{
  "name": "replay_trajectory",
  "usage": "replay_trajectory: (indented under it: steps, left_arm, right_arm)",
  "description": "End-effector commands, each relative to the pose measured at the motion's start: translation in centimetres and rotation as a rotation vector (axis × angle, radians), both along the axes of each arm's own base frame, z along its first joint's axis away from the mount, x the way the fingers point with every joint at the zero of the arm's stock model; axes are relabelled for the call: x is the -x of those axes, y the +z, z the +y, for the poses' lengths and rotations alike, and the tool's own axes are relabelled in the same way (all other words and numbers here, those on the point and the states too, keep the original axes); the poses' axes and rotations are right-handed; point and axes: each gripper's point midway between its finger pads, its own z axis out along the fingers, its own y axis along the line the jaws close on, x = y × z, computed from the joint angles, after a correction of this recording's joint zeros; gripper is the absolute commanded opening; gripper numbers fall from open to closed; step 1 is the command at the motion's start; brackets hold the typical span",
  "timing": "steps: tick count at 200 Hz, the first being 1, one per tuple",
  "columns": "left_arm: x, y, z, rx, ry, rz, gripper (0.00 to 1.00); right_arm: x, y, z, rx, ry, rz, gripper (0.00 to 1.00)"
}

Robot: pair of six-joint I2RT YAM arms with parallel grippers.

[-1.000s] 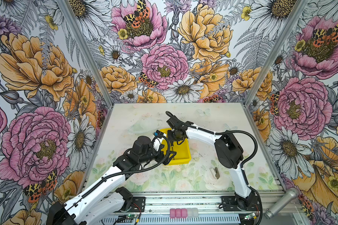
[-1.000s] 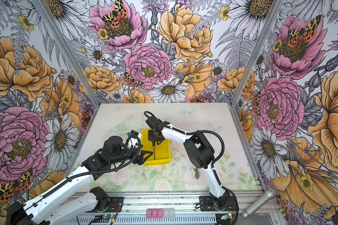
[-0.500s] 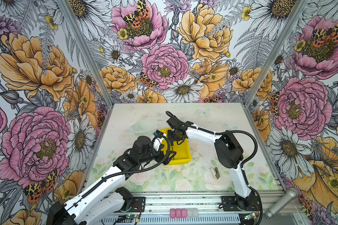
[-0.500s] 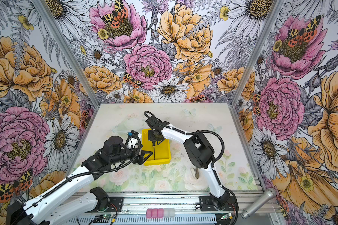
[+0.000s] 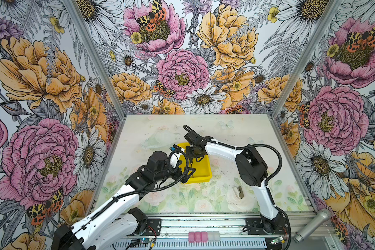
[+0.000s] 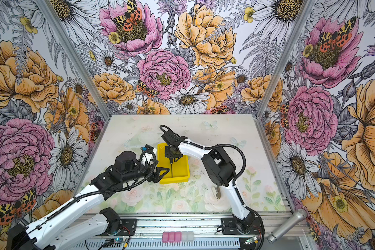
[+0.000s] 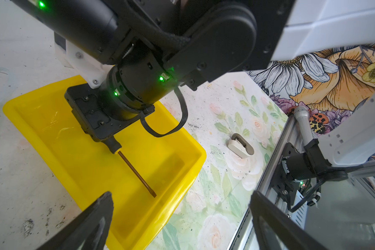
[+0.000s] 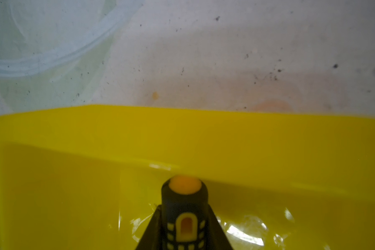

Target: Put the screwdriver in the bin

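Floral tabletop (image 5: 204, 129): grey clip (image 5: 238, 191) lies near bin (image 5: 204, 171).

A robotics lab test cell, not a lived-in room: three printed floral wall panels (image 5: 182, 71) are held in bare aluminium posts (image 5: 97, 65) round a small flower-printed tabletop (image 5: 236, 132). Two white-and-black robot arms (image 5: 223, 149) are bolted by black base plates (image 5: 256, 223) to an aluminium rail (image 5: 204, 223) at the front edge, with exposed circuit boards (image 6: 252, 240), loose wiring and a silver microphone (image 5: 312, 223) beside it
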Motion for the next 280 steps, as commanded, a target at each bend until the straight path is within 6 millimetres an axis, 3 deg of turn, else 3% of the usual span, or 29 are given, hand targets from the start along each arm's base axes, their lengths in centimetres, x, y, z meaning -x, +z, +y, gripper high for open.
replay_trajectory:
  steps: [1, 113, 158, 174, 183, 188, 191, 211, 225, 250, 280]
  left_arm:
    - [-0.2, -0.1, 0.1, -0.014, 0.012, -0.012, 0.99]
    - [-0.6, 0.4, 0.6, 0.001, 0.029, -0.021, 0.99]
    - [-1.5, 0.9, 1.7, 0.01, 0.086, -0.029, 0.99]
    - [-2.0, 1.1, 2.2, 0.013, 0.113, -0.03, 0.99]
    - [-2.4, 1.2, 2.6, 0.01, 0.134, -0.032, 0.99]
    - [-2.8, 1.2, 2.9, 0.004, 0.155, -0.033, 0.99]
    - [-3.0, 1.2, 3.2, -0.002, 0.171, -0.034, 0.99]
    - [-5.0, 0.7, 5.3, -0.061, 0.295, -0.032, 0.99]
    - [-6.9, -0.2, 8.2, -0.128, 0.45, -0.018, 0.99]
    - [-9.6, -1.6, 13.5, -0.165, 0.699, 0.041, 0.99]
    - [-11.3, -2.7, 19.8, -0.181, 0.95, 0.042, 0.99]
  right_arm:
    - [-0.4, -0.3, 0.1, 0.011, -0.011, -0.018, 0.14]
    - [-0.3, 3.2, -0.6, -0.003, -0.001, -0.087, 0.47]
    - [-0.4, 7.4, -1.4, -0.001, 0.036, -0.189, 0.6]
    - [-0.5, 9.4, -2.1, 0.006, 0.043, -0.239, 0.72]
    - [-0.6, 10.8, -2.6, 0.009, 0.049, -0.274, 0.83]
    - [-0.6, 11.6, -2.9, 0.012, 0.048, -0.293, 0.97]
    - [-0.6, 12.1, -3.1, 0.012, 0.047, -0.306, 0.99]
    - [-0.6, 15.3, -5.6, 0.06, 0.022, -0.408, 1.0]
    - [-0.6, 16.9, -8.5, 0.114, -0.026, -0.468, 1.0]
    - [-1.0, 19.2, -16.2, 0.166, -0.203, -0.541, 0.99]
    - [-0.4, 18.3, -27.3, 0.204, -0.434, -0.579, 1.0]
